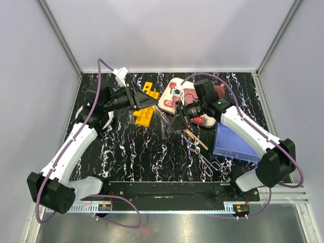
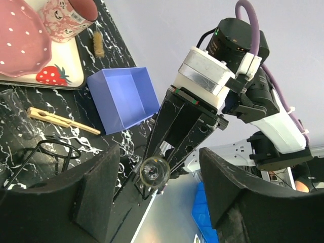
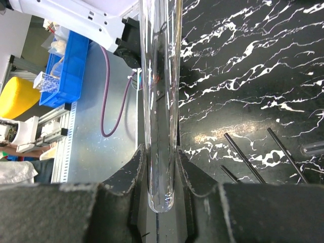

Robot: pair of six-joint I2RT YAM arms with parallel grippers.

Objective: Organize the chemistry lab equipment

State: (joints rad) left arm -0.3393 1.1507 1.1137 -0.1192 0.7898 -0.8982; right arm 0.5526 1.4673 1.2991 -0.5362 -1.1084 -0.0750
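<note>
- Table (image 1: pixel 126 152), black marble look: 1, everything's on it.
- Arms: 2. L gripper (image 2: pixel 158 162) up at 11 o'clock by the rack. Jaws apart, nothing pinched, and the tube's round end sits in the gap w/ air on both sides.
- R gripper (image 3: pixel 161 157) at table centre, jaws clamped tight on 1 glass tube (image 3: pixel 159 91), tube pointing out toward the L gripper.
- Blue box (image 2: pixel 116 116): 1, at 4 o'clock.
- Strawberry-print tray (image 2: pixel 66 76): 1, at 12 o'clock. On it are 1 pink dotted plate (image 2: pixel 20 40) and 1 pink cup (image 2: pixel 63 17); cup has a barcode sticker, too small to read.
- Yellow rack (image 1: pixel 143 116): 1, at 10–11 o'clock.
- Wooden clamp (image 2: pixel 61 120): 1, flat, just past centre twd 4 o'clock.
- Forceps (image 1: pixel 206 161): 1 pr, at 5 o'clock.
- Black wire tripod stand: 1, its 3 legs seen in R wrist view, on the table.
- 2nd tube (image 3: pixel 315 148): only the tip shows, at that view's 3 o'clock edge.
</note>
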